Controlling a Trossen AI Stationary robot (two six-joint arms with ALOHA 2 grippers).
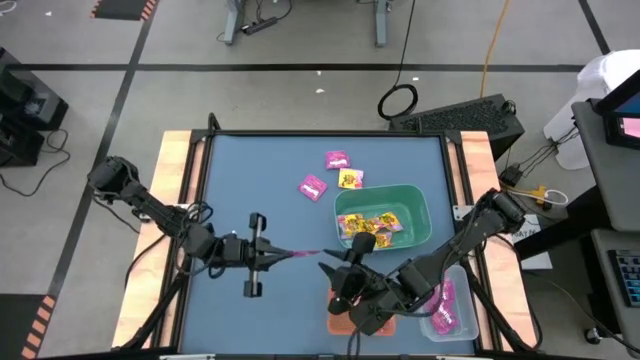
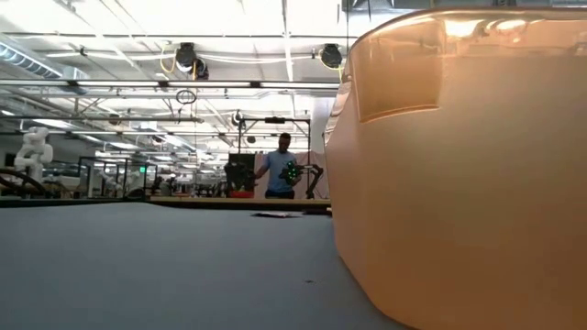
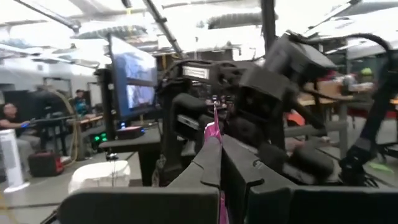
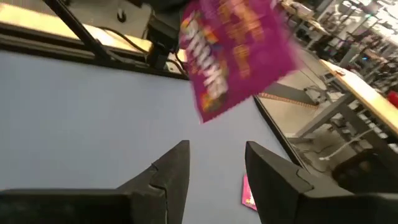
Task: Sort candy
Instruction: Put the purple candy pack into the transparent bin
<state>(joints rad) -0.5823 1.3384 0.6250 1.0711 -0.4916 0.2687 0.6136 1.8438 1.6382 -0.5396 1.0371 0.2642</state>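
1. left gripper (image 1: 278, 258) is clamped tight on a magenta packet (image 4: 233, 50), held edge-on above the table centre.
2. right gripper (image 1: 335, 262) gapes open, empty, at its 3 o'clock.
3. more candy (image 1: 372, 228) lies in the green bin (image 1: 417, 198).

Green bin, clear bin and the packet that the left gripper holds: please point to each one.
Green bin (image 1: 422, 203): high view, bare inner wall.
Clear bin (image 1: 470, 318): high view, outer rim.
Packet (image 4: 236, 50): right wrist view, middle of its magenta face.
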